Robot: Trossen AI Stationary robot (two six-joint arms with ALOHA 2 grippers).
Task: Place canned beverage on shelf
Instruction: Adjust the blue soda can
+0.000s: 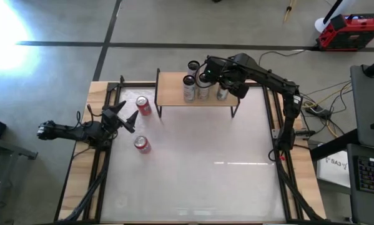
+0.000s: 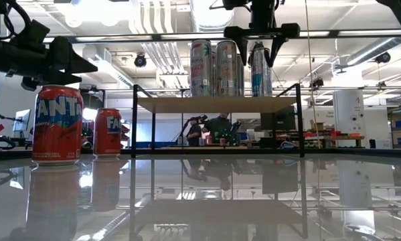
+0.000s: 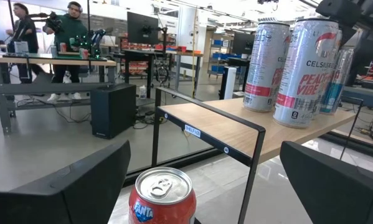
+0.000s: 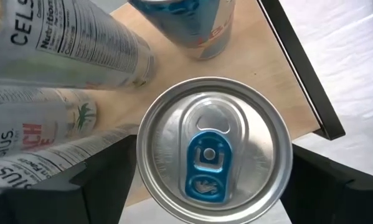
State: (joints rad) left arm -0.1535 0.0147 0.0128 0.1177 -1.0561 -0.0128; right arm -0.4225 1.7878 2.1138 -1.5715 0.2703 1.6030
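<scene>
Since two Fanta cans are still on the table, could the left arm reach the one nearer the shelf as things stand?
Probably yes: the left gripper is open, facing that Fanta can, with nothing between them.

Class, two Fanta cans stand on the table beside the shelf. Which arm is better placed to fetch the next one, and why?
Left. The left gripper hangs open right by the nearer Fanta can, which shows between its fingers in the wrist view. The right gripper is over the shelf, around a silver can.
</scene>
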